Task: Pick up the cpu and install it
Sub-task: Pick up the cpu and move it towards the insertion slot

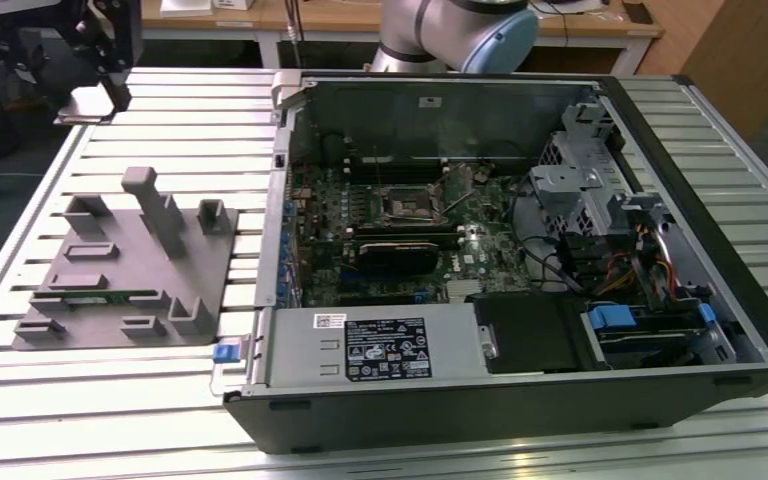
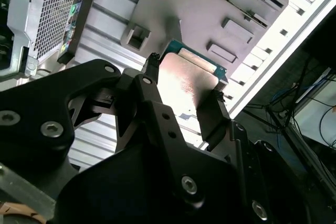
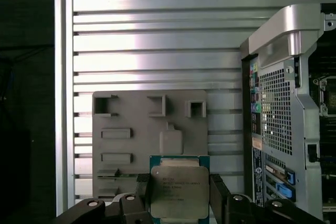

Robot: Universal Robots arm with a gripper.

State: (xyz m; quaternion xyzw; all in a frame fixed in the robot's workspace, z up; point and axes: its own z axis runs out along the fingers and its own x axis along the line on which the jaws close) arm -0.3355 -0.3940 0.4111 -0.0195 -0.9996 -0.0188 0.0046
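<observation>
Cpu (image 3: pixel 177 187): one item, a flat square chip with a pale metal top and a thin green rim.

Location: aloft, pinched between the jaws by two opposite edges, metal top turned toward the first wrist view. Beneath it lies the holder tray (image 3: pixel 131 124), and under that the slatted table (image 3: pixel 157 40). As far as I can judge from both wrist views, the chip touches neither.

Jaws: two black fingers (image 2: pixel 218 103), closed onto the chip's sides. In the second wrist view each one sits flush against an edge, and the plate spans the gap between them.

Holder tray: grey, moulded with blocks and pockets, flat on the table just beside the case, toward the exterior view's left.

Computer case (image 1: pixel 491 420): lying open with the motherboard (image 1: pixel 357 250) exposed. The black socket frame (image 1: pixel 408 205) sits near the board's middle, well apart from the jaws, which hang at the exterior view's upper left (I take the pale plate under them there to be the chip, but from that angle I won't swear to it).

Handling note: I judge the step in hand to be the carry, with the lift done and the seating not yet done. To do it well I would:
- hold the chip level
- grip by the edges alone
- squeeze no harder than the hold needs
- travel slowly and without twist, so the chip cannot skew or slip
</observation>
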